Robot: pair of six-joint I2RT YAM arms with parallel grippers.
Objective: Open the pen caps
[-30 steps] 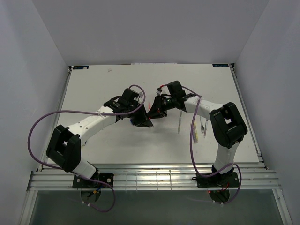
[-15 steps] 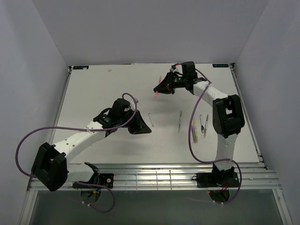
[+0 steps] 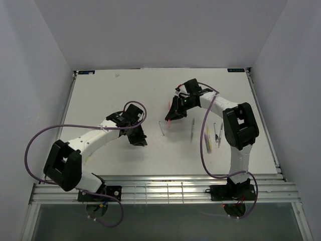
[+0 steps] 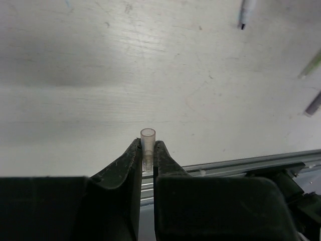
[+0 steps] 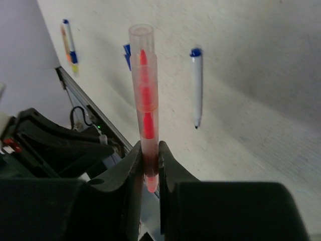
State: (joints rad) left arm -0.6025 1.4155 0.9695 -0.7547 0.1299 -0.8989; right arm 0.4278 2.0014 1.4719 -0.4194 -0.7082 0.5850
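While my left gripper (image 4: 148, 149) is pinching a clear pen cap (image 4: 148, 134) at lower centre, my right gripper (image 5: 149, 151) is clamping the red pen (image 5: 144, 85) mid-frame; uncapping looks done, and setting both down is falling due.

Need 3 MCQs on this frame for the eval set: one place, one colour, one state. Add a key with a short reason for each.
1. Where is the clear pen cap?
A. in the right end effector
B. in the left end effector
C. out of every view

2. What colour is the ink in the pen that the right end effector holds?
A. blue
B. green
C. red

3. What state is the right end effector in?
A. open, holding nothing
B. shut on the pen
C. out of view

Key:
1 B: the left wrist view shows the cap pinched there.
2 C: a red core shows through the clear barrel.
3 B: the right wrist view shows it clamped on the barrel from both sides.
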